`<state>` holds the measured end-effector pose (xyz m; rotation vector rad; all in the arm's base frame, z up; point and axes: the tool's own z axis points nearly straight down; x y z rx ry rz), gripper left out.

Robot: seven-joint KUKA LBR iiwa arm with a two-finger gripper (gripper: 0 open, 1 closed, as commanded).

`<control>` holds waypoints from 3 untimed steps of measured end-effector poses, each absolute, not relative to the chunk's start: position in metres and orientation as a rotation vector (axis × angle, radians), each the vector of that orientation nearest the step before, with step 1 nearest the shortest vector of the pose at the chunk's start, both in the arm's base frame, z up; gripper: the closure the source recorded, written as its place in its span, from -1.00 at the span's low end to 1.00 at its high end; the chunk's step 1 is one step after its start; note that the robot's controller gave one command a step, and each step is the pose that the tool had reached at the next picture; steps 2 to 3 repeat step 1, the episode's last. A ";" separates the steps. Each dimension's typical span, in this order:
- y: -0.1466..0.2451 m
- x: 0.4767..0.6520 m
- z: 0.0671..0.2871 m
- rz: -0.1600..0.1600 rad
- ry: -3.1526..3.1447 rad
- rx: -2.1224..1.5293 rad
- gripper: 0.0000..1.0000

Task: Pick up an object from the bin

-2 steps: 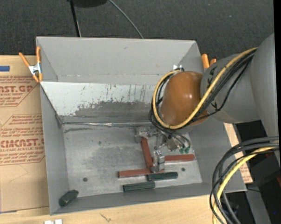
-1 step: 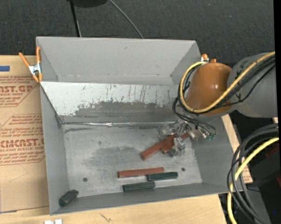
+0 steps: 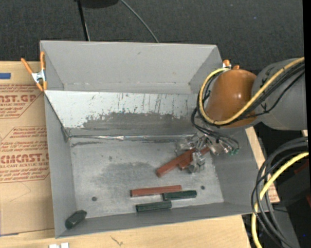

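Note:
My gripper (image 3: 194, 158) is low in the right part of the bin, under the orange cover. A reddish-brown stick (image 3: 172, 165) lies tilted with its right end between the fingers, its left end pointing down-left toward the bin floor. Just below it a longer reddish-brown bar (image 3: 156, 190) lies flat, with two dark green sticks (image 3: 179, 195) (image 3: 153, 207) beside and beneath it.
A dark green rounded lump (image 3: 76, 218) sits in the bin's front-left corner. The bin's right wall stands close beside the gripper. The arm with its cables reaches in from the right.

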<state>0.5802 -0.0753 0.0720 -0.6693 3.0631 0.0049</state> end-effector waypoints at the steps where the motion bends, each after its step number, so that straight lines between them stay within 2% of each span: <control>1: -0.080 0.560 0.226 0.000 3.048 -0.742 1.00; 3: -0.080 0.560 0.226 0.000 3.048 -0.742 1.00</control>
